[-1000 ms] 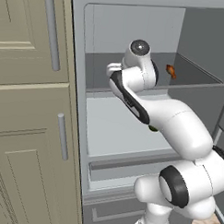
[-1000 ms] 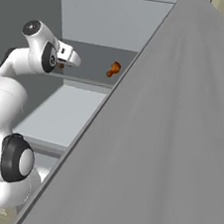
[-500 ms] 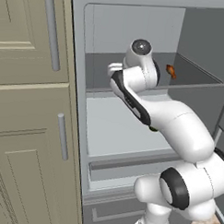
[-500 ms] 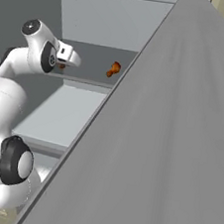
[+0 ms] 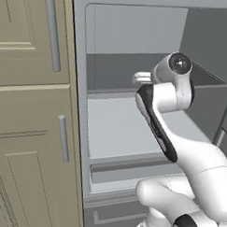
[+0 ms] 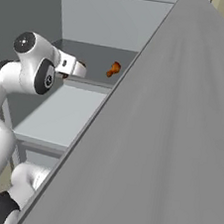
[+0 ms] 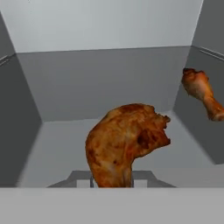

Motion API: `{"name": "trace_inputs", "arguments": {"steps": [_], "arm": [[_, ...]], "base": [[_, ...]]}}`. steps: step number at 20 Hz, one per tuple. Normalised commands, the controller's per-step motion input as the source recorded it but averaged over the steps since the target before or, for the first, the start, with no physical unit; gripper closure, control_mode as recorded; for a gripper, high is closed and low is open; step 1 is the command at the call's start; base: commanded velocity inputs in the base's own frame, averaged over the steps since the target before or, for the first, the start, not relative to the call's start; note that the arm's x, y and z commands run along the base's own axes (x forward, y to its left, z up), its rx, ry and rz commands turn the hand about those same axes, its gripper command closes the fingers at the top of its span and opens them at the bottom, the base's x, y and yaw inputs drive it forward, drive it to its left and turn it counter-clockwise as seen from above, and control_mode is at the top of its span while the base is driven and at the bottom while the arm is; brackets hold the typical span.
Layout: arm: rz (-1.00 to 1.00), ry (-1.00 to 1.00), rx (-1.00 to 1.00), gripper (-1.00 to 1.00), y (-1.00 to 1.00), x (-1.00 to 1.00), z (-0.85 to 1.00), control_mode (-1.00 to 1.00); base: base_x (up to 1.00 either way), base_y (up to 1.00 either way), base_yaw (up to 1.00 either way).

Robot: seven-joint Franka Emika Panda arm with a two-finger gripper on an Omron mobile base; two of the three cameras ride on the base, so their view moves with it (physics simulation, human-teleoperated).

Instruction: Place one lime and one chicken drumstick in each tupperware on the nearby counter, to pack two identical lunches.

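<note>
The robot's arm [image 5: 166, 131] reached into the open fridge, up to the top shelf [image 6: 97, 69]. In the hand view, a big brown chicken drumstick [image 7: 124, 148] sat right in front of the camera. Its thin end pointed down to where the fingers were. The hand [image 7: 111, 181] looked clamped on that thin end, though the meat hid the fingertips. Holding the bony end made sense, because it was the narrow part that fit between the fingers.

A second drumstick [image 7: 202, 92] was off to one side in the hand view, close to the fridge's side wall [image 7: 205, 122]. The same one showed as a small orange shape [image 6: 112, 69] around the middle of the shelf in the right base view. It was well apart from the held one, so it should not get bumped.

The shelf had walls on both sides and a back wall, so the only free way out was straight back toward the robot. The big grey fridge door [image 6: 170, 141] stood open on the right and the tan cupboard [image 5: 31, 107] was on the left. The arm would need to pull back between them with care.
</note>
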Motion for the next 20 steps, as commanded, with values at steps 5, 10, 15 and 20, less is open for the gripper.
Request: {"name": "trace_inputs", "arguments": {"steps": [5,10,15,20], "arm": [[0.0,-0.08,0.0,1.0,-0.29,-0.86,0.2,-1.0],[0.0,0.0,0.0,1.0,-0.01,-0.63,0.01,-1.0],[0.01,0.0,0.0,1.0,0.0,-0.33,0.0,1.0],[0.0,0.0,0.0,1.0,0.0,0.0,0.0,1.0]], "base": [[0.0,0.0,0.0],[0.0,0.0,0.0],[-0.32,0.0,0.02],[-1.0,0.0,0.06]]}}
